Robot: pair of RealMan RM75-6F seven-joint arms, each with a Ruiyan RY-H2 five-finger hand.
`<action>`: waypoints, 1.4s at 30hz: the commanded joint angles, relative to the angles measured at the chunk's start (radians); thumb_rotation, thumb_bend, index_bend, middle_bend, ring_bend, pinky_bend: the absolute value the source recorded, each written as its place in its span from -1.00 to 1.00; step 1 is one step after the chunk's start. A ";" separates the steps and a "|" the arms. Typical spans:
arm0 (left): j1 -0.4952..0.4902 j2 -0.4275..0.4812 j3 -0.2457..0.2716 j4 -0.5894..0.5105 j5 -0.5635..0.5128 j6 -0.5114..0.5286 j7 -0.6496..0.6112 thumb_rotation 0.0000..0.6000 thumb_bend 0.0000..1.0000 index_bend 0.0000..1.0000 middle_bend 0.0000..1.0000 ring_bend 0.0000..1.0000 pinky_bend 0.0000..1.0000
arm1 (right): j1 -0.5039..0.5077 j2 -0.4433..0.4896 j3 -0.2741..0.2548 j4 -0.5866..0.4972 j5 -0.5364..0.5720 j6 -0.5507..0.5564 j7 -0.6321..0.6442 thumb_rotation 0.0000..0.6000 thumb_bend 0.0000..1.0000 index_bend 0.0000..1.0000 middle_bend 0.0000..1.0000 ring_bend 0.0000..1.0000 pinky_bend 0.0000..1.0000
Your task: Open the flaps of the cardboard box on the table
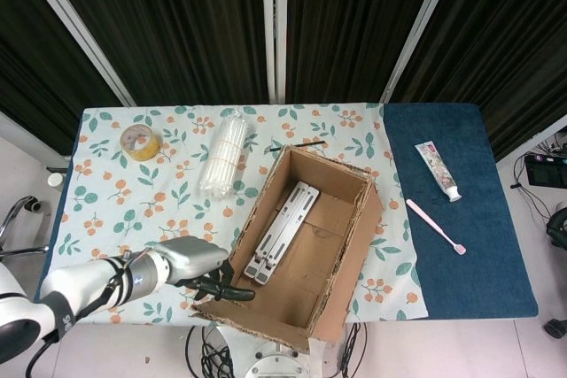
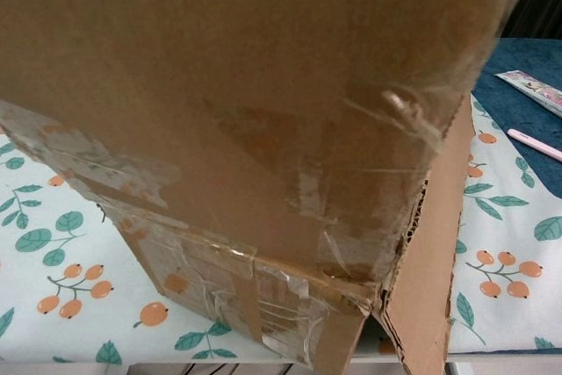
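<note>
The cardboard box (image 1: 358,245) stands open at the table's front middle, with a white slatted bracket (image 1: 279,232) lying inside. Its near flap (image 1: 257,316) is folded outward past the table edge. My left hand (image 1: 193,265) is at the box's near left corner, and its dark fingers (image 1: 226,290) press on the inside of that flap's left end. In the chest view the same flap (image 2: 246,85) fills most of the frame, above the box's taped front wall (image 2: 237,292). The right flap (image 2: 430,270) hangs down at the side. My right hand does not show.
On the floral cloth lie a tape roll (image 1: 139,142), a bundle of clear tubes (image 1: 223,154) and a black pen (image 1: 299,144). On the blue cloth (image 1: 478,263) at right lie a toothpaste tube (image 1: 438,170) and a pink toothbrush (image 1: 436,226).
</note>
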 commanded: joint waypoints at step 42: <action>0.978 -0.702 0.549 0.546 0.842 1.811 0.426 -0.49 -0.81 -0.90 -0.87 -0.86 -0.70 | -0.113 -0.381 -0.142 0.352 0.059 -0.054 -0.412 1.00 0.80 -1.00 -1.00 -1.00 -1.00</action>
